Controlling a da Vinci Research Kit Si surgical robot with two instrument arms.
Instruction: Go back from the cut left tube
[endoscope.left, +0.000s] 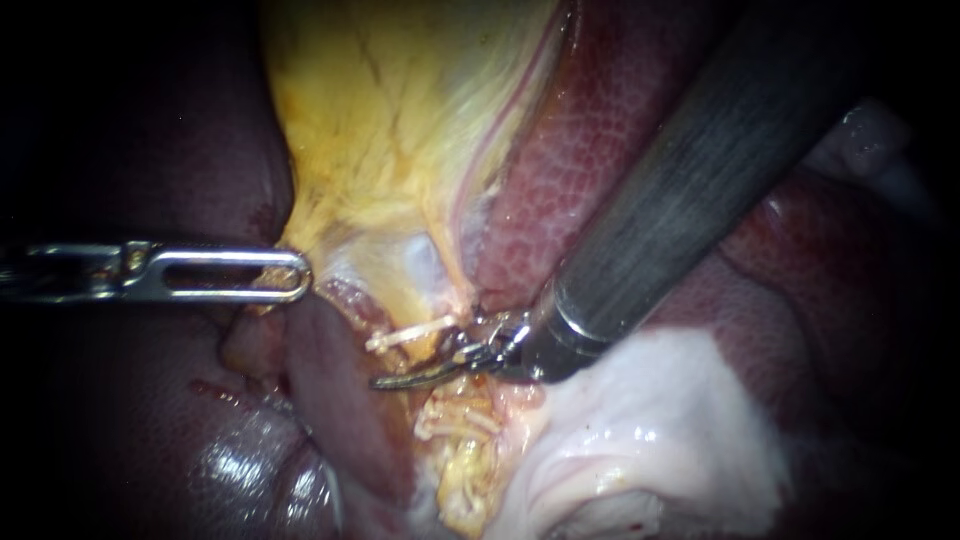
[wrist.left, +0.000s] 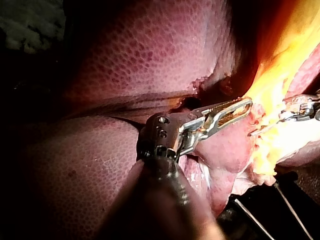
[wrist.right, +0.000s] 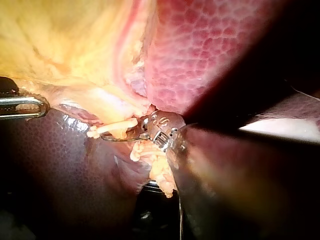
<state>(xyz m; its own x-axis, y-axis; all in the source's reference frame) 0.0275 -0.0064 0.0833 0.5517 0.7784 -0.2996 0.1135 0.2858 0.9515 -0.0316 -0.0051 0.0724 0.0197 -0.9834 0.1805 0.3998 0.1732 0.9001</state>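
My left instrument (endoscope.left: 296, 274) reaches in from the left, its slotted jaws shut on the yellow edge of the gallbladder (endoscope.left: 400, 130). The same grip shows in the left wrist view (wrist.left: 239, 108). My right instrument (endoscope.left: 388, 382) comes down from the upper right and ends in thin curved blades that lie together and hold nothing. They sit just below a pale clip (endoscope.left: 408, 336) on a short tube stub. In the right wrist view the blades (wrist.right: 109, 138) lie under that clip (wrist.right: 112, 128). Further pale clips (endoscope.left: 455, 420) lie lower in yellow tissue.
Dark red liver (endoscope.left: 560, 170) lies right of the gallbladder and under the right shaft (endoscope.left: 700, 190). A fold of liver (endoscope.left: 340, 390) sits left of the blades. White glistening tissue (endoscope.left: 640, 430) fills the lower right.
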